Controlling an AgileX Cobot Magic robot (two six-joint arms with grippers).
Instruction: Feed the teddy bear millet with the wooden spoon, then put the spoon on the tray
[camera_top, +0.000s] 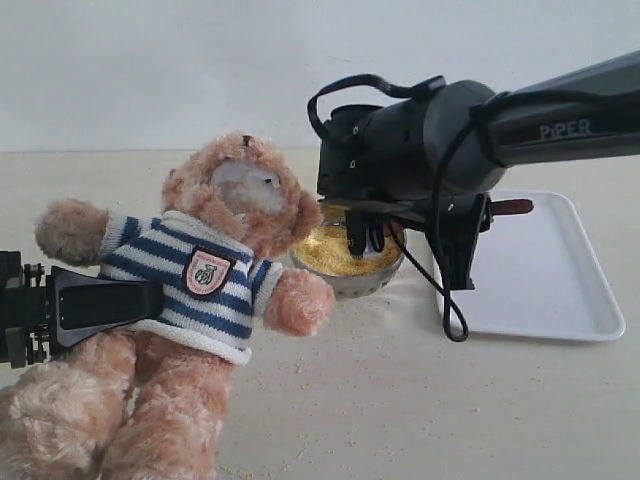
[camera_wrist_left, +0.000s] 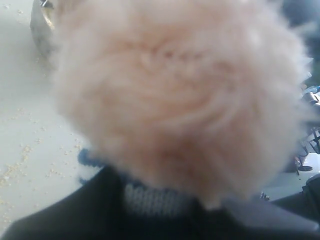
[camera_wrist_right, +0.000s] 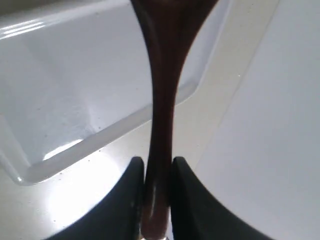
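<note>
Brown wooden spoon (camera_wrist_right: 159, 100) is pinched tight by its thin handle between the 2 fingers (camera_wrist_right: 127, 192) of the right gripper (camera_wrist_right: 157, 167). That gripper hangs right of the middle of the picture, just right of the yellow millet (camera_top: 330, 255) in a shiny bowl (camera_top: 352, 284). The white tray (camera_top: 545, 270) lies at the right. At the left, the left gripper (camera_top: 135, 303) squeezes the teddy bear (camera_top: 215, 200) by its striped shirt (camera_top: 170, 250).
</note>
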